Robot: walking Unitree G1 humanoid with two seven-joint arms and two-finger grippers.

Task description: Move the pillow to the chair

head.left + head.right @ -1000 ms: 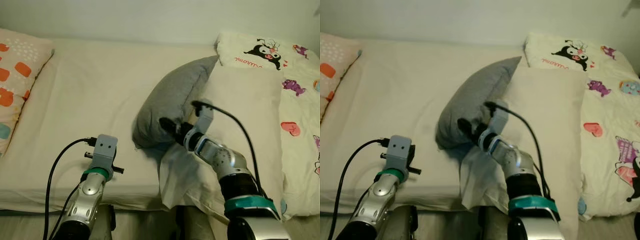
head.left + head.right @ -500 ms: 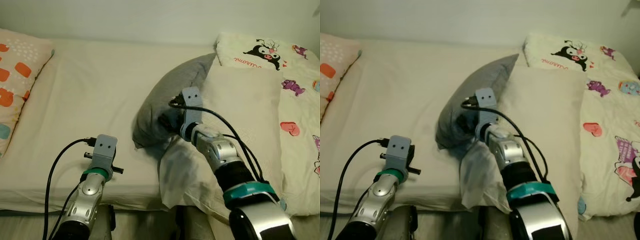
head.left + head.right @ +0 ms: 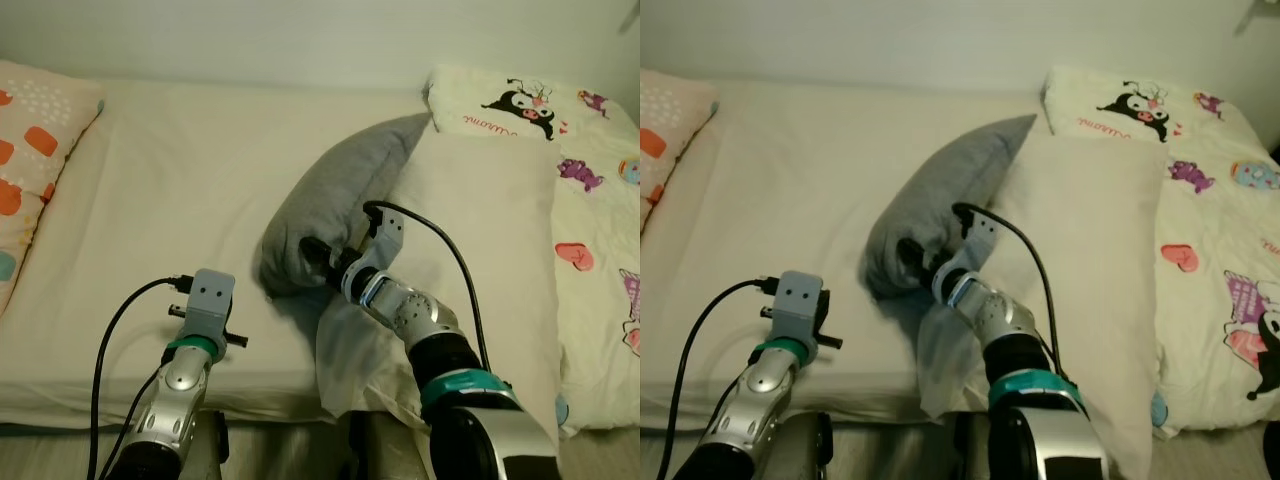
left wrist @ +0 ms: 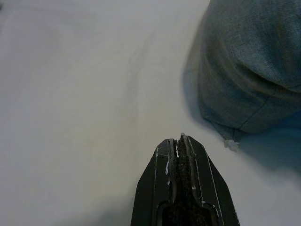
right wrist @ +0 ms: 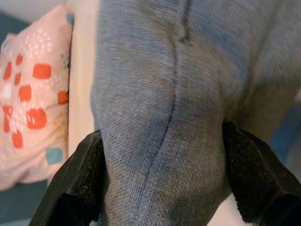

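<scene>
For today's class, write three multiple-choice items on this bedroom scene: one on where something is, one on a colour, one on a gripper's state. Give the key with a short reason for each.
1. Where does the pillow lie?
A. on the floor
B. on the bed, against a cream cushion
C. on a chair

2. What colour is the pillow?
A. grey
B. red
C. green

3. What is the right gripper doing?
A. hanging open above the bed
B. gripping a cable
C. clamped on the pillow

Key: 1 B, it rests on the bed sheet beside the cream cushion. 2 A, its fabric is plainly grey. 3 C, the right wrist view shows a black finger on each side of the bunched cloth; the left gripper is shut over the sheet.
</scene>
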